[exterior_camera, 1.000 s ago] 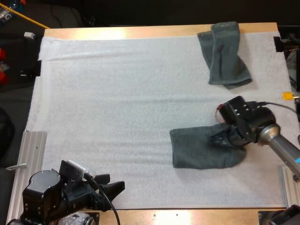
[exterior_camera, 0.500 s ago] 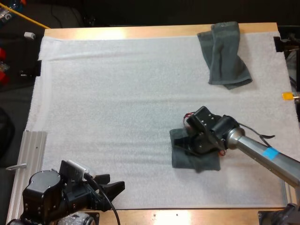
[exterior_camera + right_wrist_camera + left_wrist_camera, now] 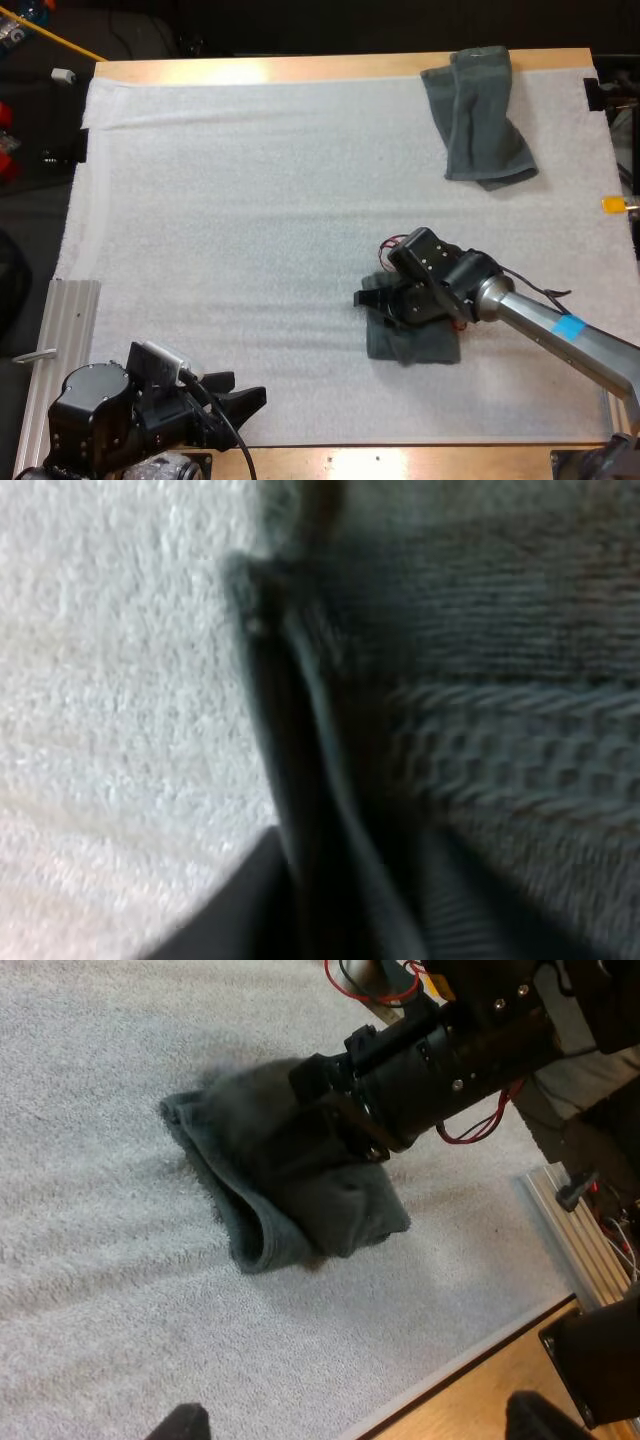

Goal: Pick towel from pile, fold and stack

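Two dark grey-green terry towels on the white mat (image 3: 250, 250), nubby, fleecy surface, covering most of the wooden table (image 3: 300, 68). The folded towel (image 3: 425, 345) sits on the near right part of the mat, doubled over into a squat, soft-edged rectangle; from the left wrist view (image 3: 280, 1220) the fold is a rounded, puffy lip with two layers showing and slightly fuzzy edges. The loose towel (image 3: 478, 115) lies at the mat's far right corner, well apart, draped in a long, rumpled strip with a fold ridge along it. Right arm reaches in low from the right edge, forearm angled across the mat, wrist pitched down, right gripper (image 3: 372, 300) at the folded towel's far left edge (image 3: 345, 1135). Close up, ribbed weave (image 3: 500, 730) and a cloth edge run against a dark finger, mat (image 3: 120, 680) beside it; jaws look closed on the top layer, though the view is too soft to be sure. Left arm is tucked at the near left corner, left gripper (image 3: 250, 398) high over the mat's near edge, pointing toward the folded towel, its fingertips (image 3: 180, 1425) standing wide apart, holding nothing.
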You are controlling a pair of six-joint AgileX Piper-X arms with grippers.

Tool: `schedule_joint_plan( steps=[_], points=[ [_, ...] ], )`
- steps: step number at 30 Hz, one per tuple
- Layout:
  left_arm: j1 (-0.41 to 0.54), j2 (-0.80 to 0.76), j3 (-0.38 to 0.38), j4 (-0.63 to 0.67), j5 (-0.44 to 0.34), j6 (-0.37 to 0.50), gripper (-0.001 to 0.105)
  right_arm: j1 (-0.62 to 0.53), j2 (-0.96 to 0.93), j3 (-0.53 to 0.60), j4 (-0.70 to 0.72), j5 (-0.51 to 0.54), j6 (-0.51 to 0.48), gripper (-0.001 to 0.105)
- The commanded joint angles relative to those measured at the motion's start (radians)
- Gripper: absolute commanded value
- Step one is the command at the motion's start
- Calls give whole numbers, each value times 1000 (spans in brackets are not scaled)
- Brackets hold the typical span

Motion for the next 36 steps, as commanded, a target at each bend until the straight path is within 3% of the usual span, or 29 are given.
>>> schedule_joint_plan(
  steps=[1, 3, 13, 18, 25, 31, 36],
  points=[
    [-2, -5, -6, -3, 18, -9, 58, 2, -10, -7, 5, -27, -9, 63],
    [-2, -5, -6, -3, 18, -9, 58, 5, -25, -7, 11, -35, -33, 71],
    [-2, -5, -6, -3, 18, -9, 58, 53, -62, -7, 10, -94, -43, 71],
    [-2, -5, -6, -3, 18, -9, 58, 142, -14, -7, -16, -94, -1, 71],
    [-2, -5, -6, 0, 32, -9, 58, 169, 58, -7, -42, -103, 20, 71],
    [-2, -5, -6, -1, 32, -9, 58, 169, -23, -7, -27, -64, -1, 71],
    [-2, -5, -6, -2, 27, -4, 58, 169, -176, -7, 74, 64, -17, 71]
  ],
)
